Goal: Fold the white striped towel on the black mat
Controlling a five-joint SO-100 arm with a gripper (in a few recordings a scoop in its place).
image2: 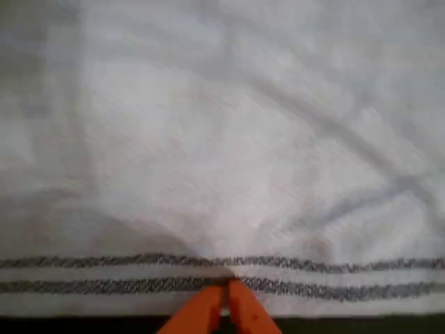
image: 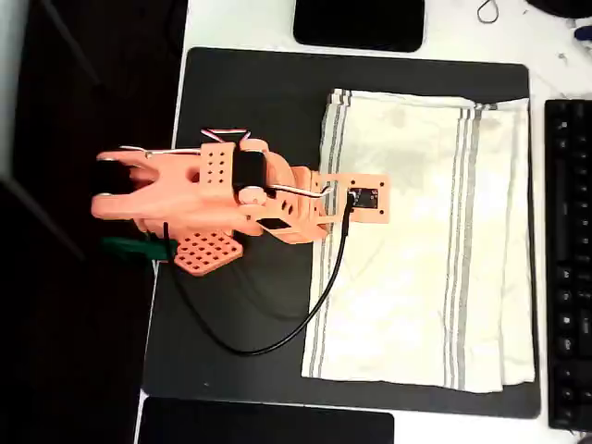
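Observation:
The white striped towel [image: 421, 240] lies flat on the right half of the black mat [image: 250, 102], its grey stripes running along its left and right edges in the overhead view. My orange arm [image: 213, 199] reaches from the left, and its wrist covers the towel's left edge, hiding the fingers there. In the wrist view my gripper [image2: 226, 296] has its two orange fingertips pressed together on the towel's [image2: 222, 139] striped edge. The cloth puckers slightly at the tips.
A black keyboard [image: 569, 268] borders the mat on the right. Glossy black rectangles sit at the top [image: 359, 23] and bottom [image: 268, 425] edges. A black cable [image: 305, 314] loops from the wrist over the mat's lower left.

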